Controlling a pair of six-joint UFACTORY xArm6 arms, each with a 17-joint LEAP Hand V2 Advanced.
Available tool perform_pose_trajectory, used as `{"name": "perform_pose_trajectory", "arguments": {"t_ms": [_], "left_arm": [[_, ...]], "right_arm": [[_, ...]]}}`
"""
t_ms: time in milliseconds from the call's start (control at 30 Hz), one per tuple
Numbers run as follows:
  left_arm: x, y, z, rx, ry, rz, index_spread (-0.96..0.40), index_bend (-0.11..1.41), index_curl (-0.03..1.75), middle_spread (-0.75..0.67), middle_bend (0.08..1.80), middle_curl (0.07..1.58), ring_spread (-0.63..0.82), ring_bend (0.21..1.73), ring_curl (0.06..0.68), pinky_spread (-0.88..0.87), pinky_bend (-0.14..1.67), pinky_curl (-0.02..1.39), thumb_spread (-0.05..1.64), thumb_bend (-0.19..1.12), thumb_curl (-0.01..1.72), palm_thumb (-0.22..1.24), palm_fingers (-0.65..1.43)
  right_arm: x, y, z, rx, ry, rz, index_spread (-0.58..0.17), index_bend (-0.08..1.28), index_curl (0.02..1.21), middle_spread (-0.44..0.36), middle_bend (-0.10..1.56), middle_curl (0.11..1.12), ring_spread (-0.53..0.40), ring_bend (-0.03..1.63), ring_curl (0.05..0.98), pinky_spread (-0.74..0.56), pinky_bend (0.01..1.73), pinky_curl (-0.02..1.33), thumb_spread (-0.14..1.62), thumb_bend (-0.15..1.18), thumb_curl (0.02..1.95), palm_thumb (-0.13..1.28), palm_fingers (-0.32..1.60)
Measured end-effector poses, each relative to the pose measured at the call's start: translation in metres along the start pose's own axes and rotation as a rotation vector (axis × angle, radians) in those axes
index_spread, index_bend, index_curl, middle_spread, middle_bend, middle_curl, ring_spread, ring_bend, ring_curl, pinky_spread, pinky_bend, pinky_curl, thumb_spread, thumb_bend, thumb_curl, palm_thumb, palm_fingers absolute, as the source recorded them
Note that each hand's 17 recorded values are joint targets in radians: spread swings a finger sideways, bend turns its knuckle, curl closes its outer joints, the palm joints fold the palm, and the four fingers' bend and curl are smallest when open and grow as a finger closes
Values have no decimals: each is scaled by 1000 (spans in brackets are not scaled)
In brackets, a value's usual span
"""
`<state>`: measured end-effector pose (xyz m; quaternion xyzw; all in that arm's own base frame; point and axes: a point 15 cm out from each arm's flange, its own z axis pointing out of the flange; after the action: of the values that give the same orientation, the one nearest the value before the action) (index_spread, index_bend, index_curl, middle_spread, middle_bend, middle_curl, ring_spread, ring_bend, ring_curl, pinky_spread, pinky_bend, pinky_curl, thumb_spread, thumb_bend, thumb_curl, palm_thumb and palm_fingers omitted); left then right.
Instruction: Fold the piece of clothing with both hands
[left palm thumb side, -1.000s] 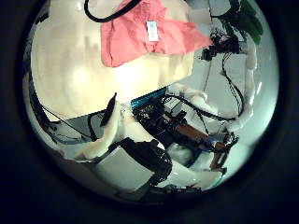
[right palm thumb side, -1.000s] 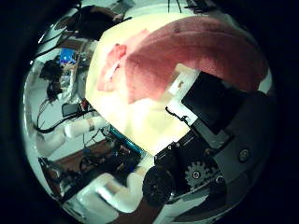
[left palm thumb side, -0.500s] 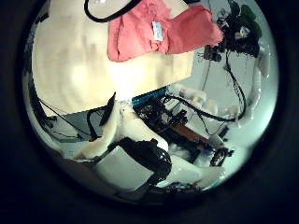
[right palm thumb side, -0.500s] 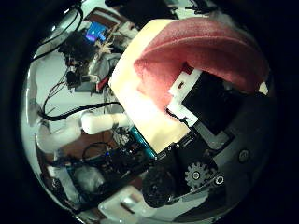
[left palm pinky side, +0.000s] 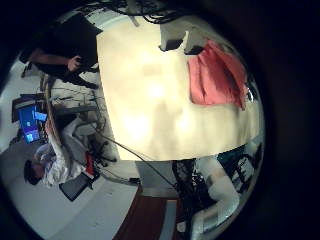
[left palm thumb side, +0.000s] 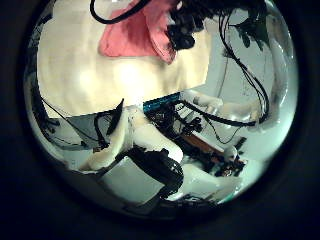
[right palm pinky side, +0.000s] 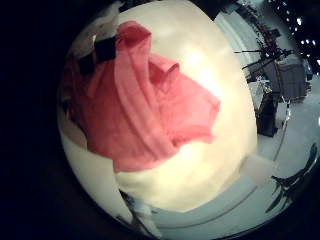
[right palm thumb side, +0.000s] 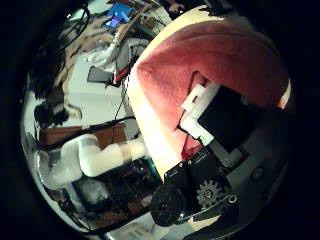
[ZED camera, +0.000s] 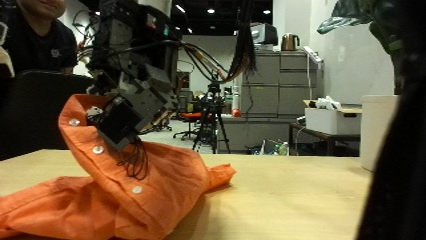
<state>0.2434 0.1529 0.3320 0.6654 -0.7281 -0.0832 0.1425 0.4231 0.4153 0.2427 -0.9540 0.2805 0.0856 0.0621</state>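
While one part of it is raised off the bench (ZED camera: 313, 200), the orange shirt (ZED camera: 147, 195) is otherwise seen heaped in loose folds on the pale wooden top. The raised part, a banded edge with white buttons (ZED camera: 96, 150) along it, is held up at the right hand (ZED camera: 133, 85), whose black and white fingers are closed on the cloth. The rest of the cloth is spread low towards the middle of the bench, with one pointed corner lying flat on the wood.

From the right hand's thumb side, the shirt (right palm thumb side: 220, 60) is shown close to the palm, filling much of the view, and a white and black finger (right palm thumb side: 215, 110) is pressed against it. From its little finger side, the shirt (right palm pinky side: 130, 110) is seen large and close up, with the pale bench behind it.

The left hand is kept well apart from the clothing. From its palm views the shirt (left palm pinky side: 215, 75) is seen small, near one edge of the bench (left palm pinky side: 150, 100), and the right hand (left palm thumb side: 190, 25) is seen upon the shirt (left palm thumb side: 125, 40). Whether the left hand's fingers are straight or curled cannot be told.
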Motion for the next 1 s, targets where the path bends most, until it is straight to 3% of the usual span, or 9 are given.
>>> {"name": "perform_pose_trajectory", "arguments": {"t_ms": [67,100,167,333,567,667,800,900,1000], "left_arm": [[0,1,0,0,-1,-1,170,152,263,294,201,348,484,528,213,398,359,309,1071,-22,321,559,44],[1,1,0,0,-1,0,170,152,263,294,201,348,484,528,213,398,359,309,1071,-22,321,559,44],[1,1,1,-1,0,4,170,151,263,295,201,348,484,527,213,397,361,310,1071,-22,321,559,45],[4,0,0,3,0,7,170,151,262,296,200,348,483,530,214,396,361,311,1071,-22,321,559,46],[13,1,-4,4,-14,19,170,152,262,296,200,349,482,531,216,396,361,312,1071,-22,322,559,45],[19,1,-9,17,-31,18,170,152,263,296,200,349,482,528,216,396,362,313,1071,-22,322,559,44],[41,-1,-16,42,-64,30,170,155,264,296,201,348,487,524,214,396,360,312,1075,-23,320,551,47],[59,-5,-21,64,-88,48,168,157,266,297,204,349,487,525,213,395,355,311,1079,-25,316,538,57],[89,-4,-27,85,-108,78,167,159,269,295,204,348,484,525,213,392,352,311,1082,-22,315,534,67]], "right_arm": [[9,1,-1,6,0,13,-284,526,729,-108,1079,690,-241,1306,632,-421,1048,665,1339,-27,602,790,250],[13,2,-2,9,-1,18,-311,465,678,-92,958,651,-225,1269,614,-356,1027,658,1347,-24,580,777,71],[22,5,-10,28,-18,44,-368,364,562,-53,727,551,-169,1146,544,-192,1014,614,1349,-19,537,760,-90],[40,15,-52,90,-5,76,-438,222,442,13,435,420,17,893,426,136,972,550,1306,-14,484,763,-125],[46,54,-122,168,26,131,-437,191,400,38,366,379,118,721,341,333,762,445,1254,-10,450,792,-22],[35,85,-128,91,-2,191,-419,189,394,42,356,372,140,689,325,369,702,412,1235,-10,446,807,-12],[24,159,-158,-67,10,290,-392,190,383,72,306,352,196,517,267,409,571,350,1221,-24,417,780,-51],[18,198,-195,-71,60,347,-383,178,369,78,274,342,213,464,250,412,514,327,1222,-23,400,756,-32],[8,243,-203,-109,61,405,-379,178,359,81,250,334,231,415,235,406,461,308,1225,-24,380,730,-26]]}}
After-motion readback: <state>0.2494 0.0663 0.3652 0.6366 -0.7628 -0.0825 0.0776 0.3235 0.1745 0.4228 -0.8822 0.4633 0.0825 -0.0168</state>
